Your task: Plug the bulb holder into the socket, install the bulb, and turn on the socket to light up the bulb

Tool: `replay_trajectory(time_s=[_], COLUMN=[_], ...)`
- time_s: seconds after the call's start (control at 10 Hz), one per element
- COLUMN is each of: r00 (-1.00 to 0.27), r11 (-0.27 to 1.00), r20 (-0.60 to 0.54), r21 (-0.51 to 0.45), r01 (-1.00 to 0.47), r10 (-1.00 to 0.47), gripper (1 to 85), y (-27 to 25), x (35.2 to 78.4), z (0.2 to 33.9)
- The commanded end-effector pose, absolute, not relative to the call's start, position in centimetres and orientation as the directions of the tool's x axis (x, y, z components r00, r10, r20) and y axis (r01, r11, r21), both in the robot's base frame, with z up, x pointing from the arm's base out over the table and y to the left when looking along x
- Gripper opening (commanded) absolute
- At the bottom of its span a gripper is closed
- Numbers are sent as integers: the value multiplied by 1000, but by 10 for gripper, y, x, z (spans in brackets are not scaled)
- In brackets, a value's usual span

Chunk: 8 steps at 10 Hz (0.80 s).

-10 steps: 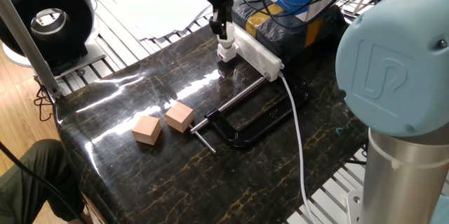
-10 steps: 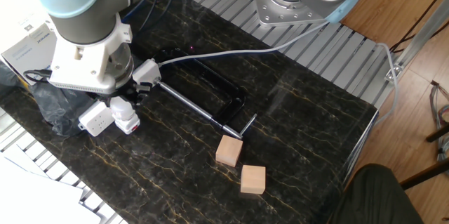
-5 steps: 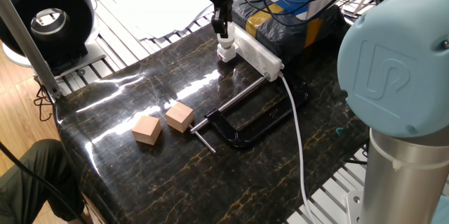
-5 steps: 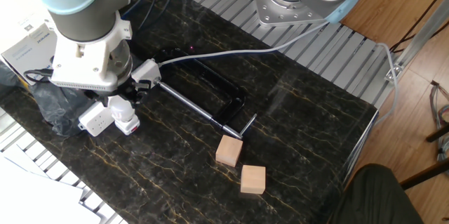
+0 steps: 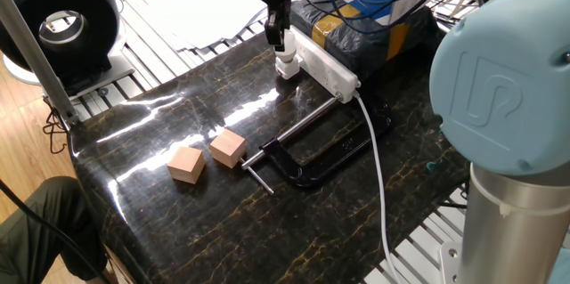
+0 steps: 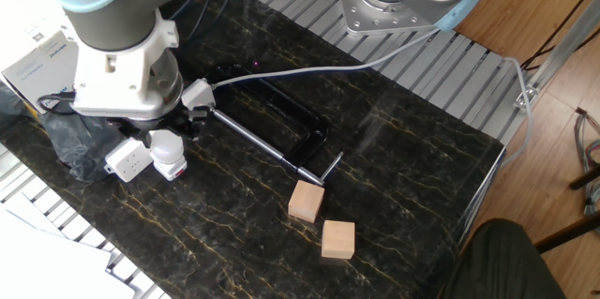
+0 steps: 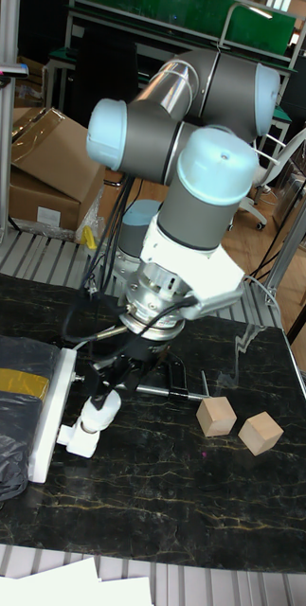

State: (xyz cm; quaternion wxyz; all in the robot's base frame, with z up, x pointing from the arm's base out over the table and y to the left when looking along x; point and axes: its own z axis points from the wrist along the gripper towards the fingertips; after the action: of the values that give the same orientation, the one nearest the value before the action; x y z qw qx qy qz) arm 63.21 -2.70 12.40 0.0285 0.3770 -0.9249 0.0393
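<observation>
The socket (image 5: pixel 328 68) is a long white strip at the back of the dark table, also seen in the tall view as the socket (image 7: pixel 46 417). The bulb holder (image 5: pixel 287 69) sits plugged in toward its far end, red mark low on the bulb holder (image 6: pixel 172 170). The bulb (image 6: pixel 167 148) stands in the holder, white globe up, and shows unlit as the bulb (image 7: pixel 101 409). My gripper (image 5: pixel 278 36) hangs just above the bulb, its dark fingers apart and open; the gripper (image 7: pixel 124 377) holds nothing.
Two tan wooden cubes (image 5: pixel 186 164) (image 5: pixel 228 149) lie mid-table. A black C-clamp (image 5: pixel 312 155) lies beside the strip's white cable (image 5: pixel 378 168). A black bag with yellow tape (image 5: pixel 356 26) sits behind the strip. The metal slatted frame (image 6: pixel 441 65) borders the table.
The gripper has risen slightly off the bulb, so more of the white globe shows beneath it. Bulb, holder and strip have stayed put.
</observation>
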Motion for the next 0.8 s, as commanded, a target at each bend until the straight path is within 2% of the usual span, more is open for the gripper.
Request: replay_trajectory(time_s=[0.0, 0.5, 0.7], r00=[-539, -281, -206], r11=[536, 269, 199], r20=[63, 102, 93], r21=[-59, -118, -79], r01=[-842, -956, -977], r10=[-840, -954, -974], gripper=[613, 623, 663], y=[-25, -35, -27], x=[638, 666, 661], z=[132, 143, 136])
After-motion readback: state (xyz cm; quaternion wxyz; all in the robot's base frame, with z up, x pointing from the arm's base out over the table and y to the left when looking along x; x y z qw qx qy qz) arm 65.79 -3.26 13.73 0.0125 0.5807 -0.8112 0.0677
